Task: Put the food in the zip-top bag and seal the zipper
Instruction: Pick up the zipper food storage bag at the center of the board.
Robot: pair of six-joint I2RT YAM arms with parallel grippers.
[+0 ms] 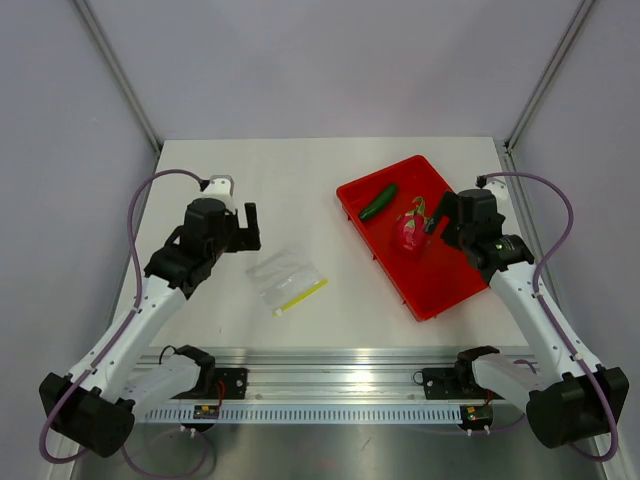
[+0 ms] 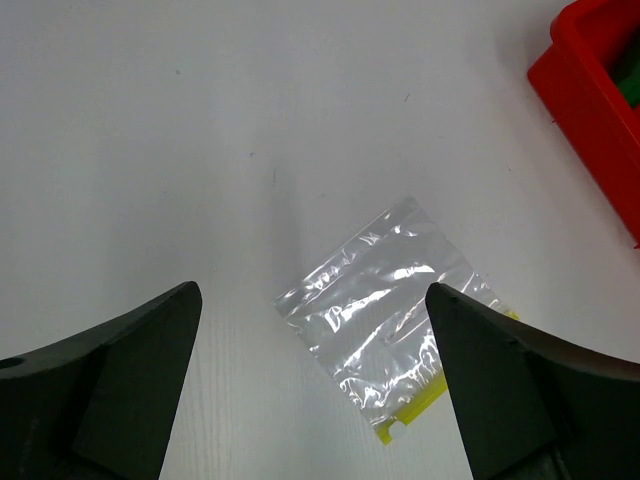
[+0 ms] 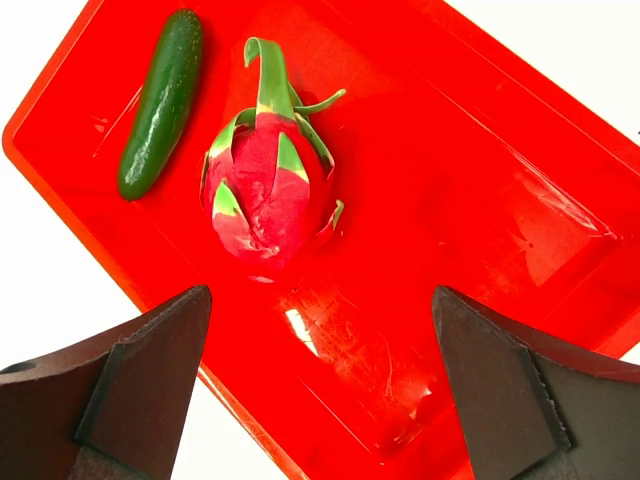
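One red tray (image 1: pixel 440 282) contains one food item (image 1: pixel 379 202) and one dragon fruit (image 1: pixel 409 232). One zip-top bag (image 1: pixel 283 275), with zipper (image 1: pixel 303 294), lies outside the tray, toward the left arm. Left gripper (image 2: pixel 310 290) and right gripper (image 3: pixel 322 291) are both spread and empty.

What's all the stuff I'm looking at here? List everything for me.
small dark green cucumber-like vegetable: one, dark green, in the tray, beside the fruit
pink dragon fruit with green leaf tips: one, pink and green, in the tray
red plastic tray: one, red, right side of the table
clear crinkly plastic zip-top bag: one, see-through, flat on the table left of the tray
yellow-green zipper strip: one, along one edge of the bag
white table: one, white, under everything
left hand: one, black, open, above the bag
right hand: one, black, open, above the tray
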